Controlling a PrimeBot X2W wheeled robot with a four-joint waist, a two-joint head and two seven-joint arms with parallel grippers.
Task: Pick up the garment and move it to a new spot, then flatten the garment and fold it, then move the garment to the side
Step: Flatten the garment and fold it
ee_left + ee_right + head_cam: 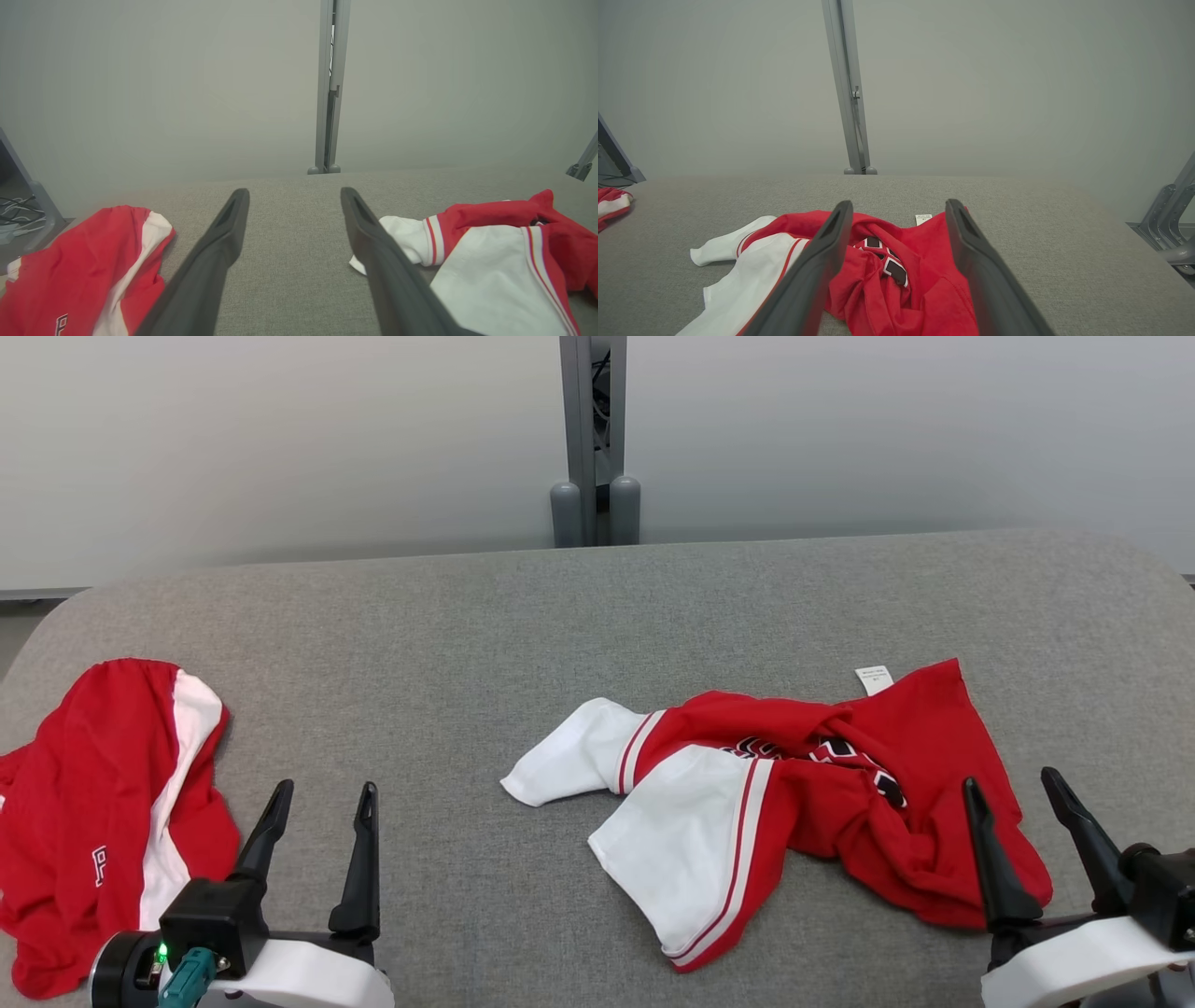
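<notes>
Head view: the crumpled red-and-white garment lies on the grey counter, nearer you than the grey post and somewhat to its right. Its white sleeves reach back toward the post's line and its care tag lies on the far edge. A second red garment sits far to the post's left; I judge it isn't the one to work. Your left hand is released, fingers spread over bare counter left of the post, touching nothing. Your right hand is spread too, empty, at the garment's near right corner

Left wrist view: the post stands just right of dead ahead. A white sleeve shows just right of the right finger. Nothing is gripped

Right wrist view: the spread fingers frame the bunched red body, with the post ahead and slightly left. This reads as the first pick, not yet begun. Lead with the left hand and come down on a white sleeve's end. Pinch firmly and lift clear before travelling so the sleeves don't drag
</notes>
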